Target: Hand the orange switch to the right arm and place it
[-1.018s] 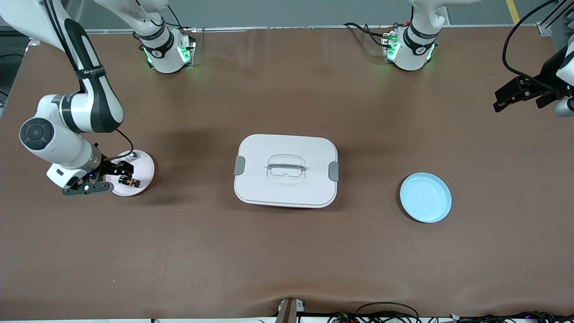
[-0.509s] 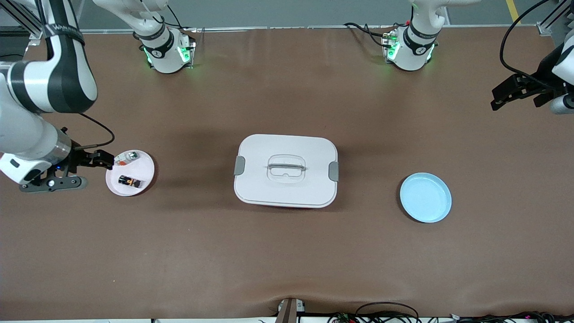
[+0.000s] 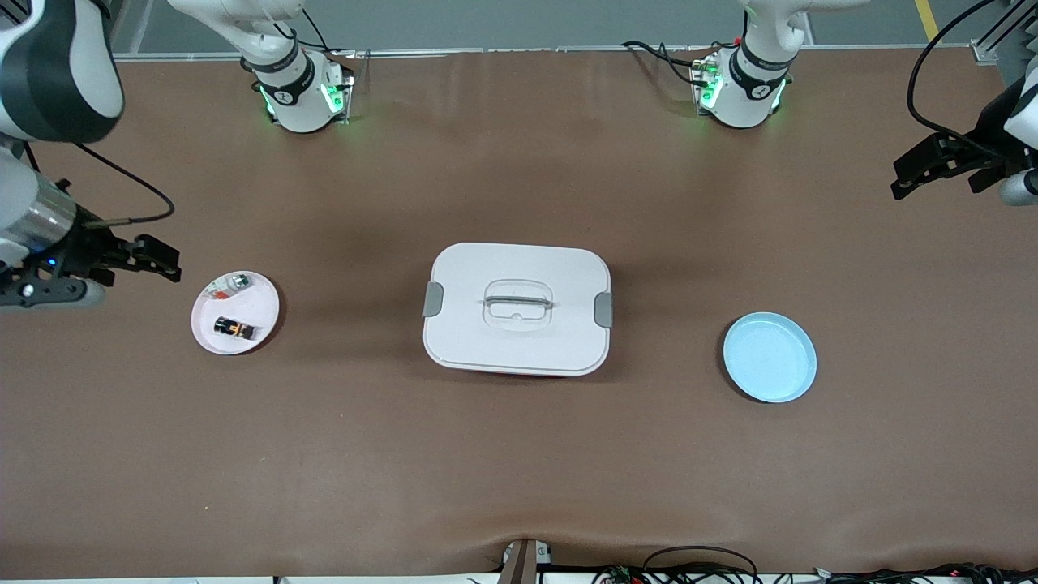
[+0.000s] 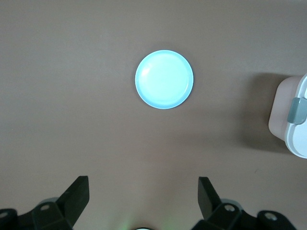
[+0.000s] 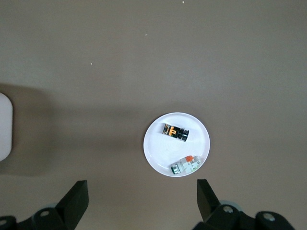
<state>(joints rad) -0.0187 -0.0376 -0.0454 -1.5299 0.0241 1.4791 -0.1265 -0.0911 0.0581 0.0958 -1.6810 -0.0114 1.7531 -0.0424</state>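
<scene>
Orange switch [image 3: 233,328] lies on its side on the pink-white plate [image 3: 261,298] at the right arm's end of the table, on the part of the plate nearer the front camera. A small silver-and-green piece [image 3: 237,281] sits on the same plate, farther from the camera, near the switch but not touching it.

Right gripper [image 3: 154,259] hangs in the air over bare table just beside the plate, toward the table's end. Fingers [image 5: 76,201] are spread wide, nothing between them. Right wrist view looks straight down on the plate, both parts clearly visible.

Left gripper [image 3: 924,166] waits up at the left arm's end of the table, fingers [image 4: 79,191] also apart and empty. The light blue plate [image 3: 770,358] under it is bare. White lidded box [image 3: 517,308] sits mid-table between the two plates.

Read: the switch looks already placed, so what's left is clearing the right arm out.

How to do it well:
- Retreat up and away from the plate, no sweep across it. Plate is light and will likely slide if clipped.
- Keep fingers apart while leaving; no reason to close near the parts.
- If the placement needs redoing: approach from straight above, align fingers across the switch's short sides, and stay off the silver-and-green piece.
- Small blocky part, likely to roll or skid on the smooth plate if nudged.
</scene>
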